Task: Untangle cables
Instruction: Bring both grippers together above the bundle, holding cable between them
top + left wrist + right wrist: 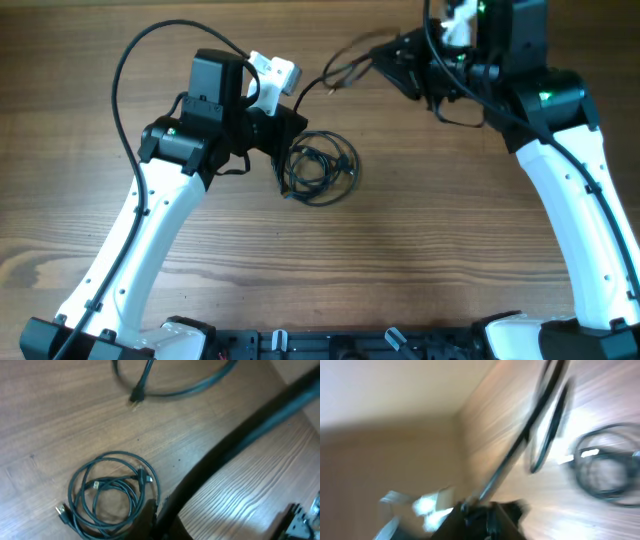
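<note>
A coil of thin black cables (320, 165) lies on the wooden table; it also shows in the left wrist view (112, 492) and, blurred, in the right wrist view (605, 470). My left gripper (287, 145) is raised above the table just beyond the coil, and its fingers (152, 517) are shut. My right gripper (385, 55) is raised at the back right and slightly open on a separate black cable (338, 72). That cable runs out from the jaws (480, 507) as a taut strand (520, 445), and its loop and plug end hang above the table (175, 387).
A white connector block (272, 75) sits on the left arm near the coil. The held black cable crosses the left wrist view diagonally. Bare wood table (420, 250) lies in front of the coil. The right wrist view is motion-blurred.
</note>
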